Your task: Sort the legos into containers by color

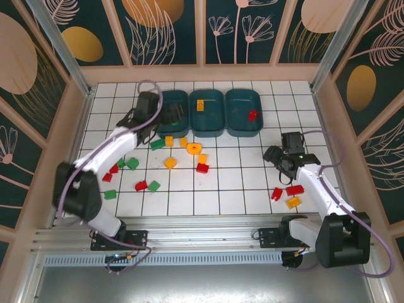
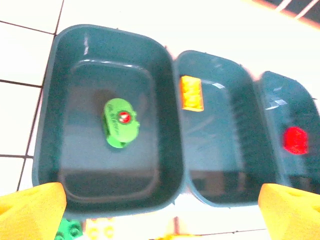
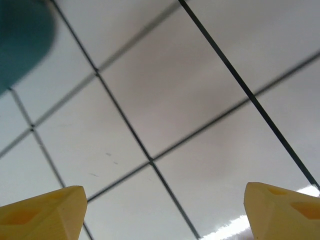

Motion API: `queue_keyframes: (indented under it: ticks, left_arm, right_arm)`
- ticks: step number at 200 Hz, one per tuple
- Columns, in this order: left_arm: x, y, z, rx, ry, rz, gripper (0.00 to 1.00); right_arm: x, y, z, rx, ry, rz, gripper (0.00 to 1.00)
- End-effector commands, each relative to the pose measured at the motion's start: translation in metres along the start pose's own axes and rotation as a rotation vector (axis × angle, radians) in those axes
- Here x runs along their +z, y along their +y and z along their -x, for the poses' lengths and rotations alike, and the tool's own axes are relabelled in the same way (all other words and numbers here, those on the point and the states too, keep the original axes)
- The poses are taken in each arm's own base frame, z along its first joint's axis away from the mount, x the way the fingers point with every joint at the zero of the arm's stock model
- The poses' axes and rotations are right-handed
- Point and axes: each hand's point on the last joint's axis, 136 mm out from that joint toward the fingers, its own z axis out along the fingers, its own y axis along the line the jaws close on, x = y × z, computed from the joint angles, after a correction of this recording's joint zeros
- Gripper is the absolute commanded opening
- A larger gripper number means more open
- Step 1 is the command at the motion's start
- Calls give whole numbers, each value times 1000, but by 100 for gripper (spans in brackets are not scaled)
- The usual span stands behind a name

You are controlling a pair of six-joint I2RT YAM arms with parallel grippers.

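Hovering over the left container [image 2: 47,115], the left gripper [image 2: 160,212] spreads its fingers wide and empty. A green lego [image 2: 120,125] lies inside, its red mark [image 2: 124,118] too blurred to read. A yellow-orange brick [image 2: 192,92] sits in the middle container [image 2: 235,170], a red piece [image 2: 295,140] in the right container [image 2: 280,95]. The right gripper [image 3: 162,215], fingers wide, hangs over desk [image 3: 175,100] tiles.

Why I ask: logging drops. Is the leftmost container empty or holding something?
Holding something: one green lego lies in the leftmost container, below the left gripper, jaws open.
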Motion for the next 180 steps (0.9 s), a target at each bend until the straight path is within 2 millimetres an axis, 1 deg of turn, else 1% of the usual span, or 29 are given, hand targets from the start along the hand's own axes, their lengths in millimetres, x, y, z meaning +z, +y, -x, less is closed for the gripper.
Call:
queue_keyframes:
  ticks: [1,2,6,9,16,27,35,41,52,65,75,89,101,122,139,156,180]
  left_arm:
    - [-17,1,-39,-95,28,-120,98]
    - [-16,3,-44,-98,40,-115,98]
    - [-19,8,-55,-106,56,-115,98]
    - [-23,7,-55,-118,52,-126,98]
    - [-29,11,-68,-129,71,-135,99]
    - [-37,15,-80,-132,94,-146,98]
    - [-43,18,-87,-130,107,-145,99]
    - [-46,21,-92,-125,117,-139,99]
    - [-52,23,-95,-121,118,-139,99]
    - [-58,21,-95,-112,112,-152,98]
    - [-61,20,-93,-107,105,-162,98]
    - [-63,18,-91,-100,103,-169,97]
    - [-64,16,-92,-97,105,-177,96]
    - [-63,17,-93,-98,107,-178,96]
    - [-63,19,-95,-94,111,-174,96]
    - [-62,20,-96,-91,115,-167,96]
    - [-61,19,-96,-94,122,-165,96]
  right_arm:
    - [-1,-22,-21,110,65,-85,82]
    - [-2,-22,-21,115,67,-82,82]
    - [-2,-19,-22,131,76,-67,81]
    - [-3,-17,-22,139,83,-60,80]
    - [-3,-19,-26,160,105,-80,80]
    - [-1,-30,-38,180,152,-139,79]
    - [1,-41,-52,201,190,-182,78]
    - [2,-46,-61,222,217,-192,77]
    - [0,-51,-68,232,225,-207,76]
    - [-4,-59,-67,217,202,-249,76]
    - [-5,-62,-65,195,199,-268,77]
    - [-3,-67,-74,190,247,-304,77]
    - [1,-65,-83,169,286,-297,75]
    - [5,-53,-86,123,305,-269,74]
    - [9,-48,-86,96,312,-265,71]
    - [15,-42,-88,83,323,-236,65]
    - [22,-32,-95,58,354,-198,54]
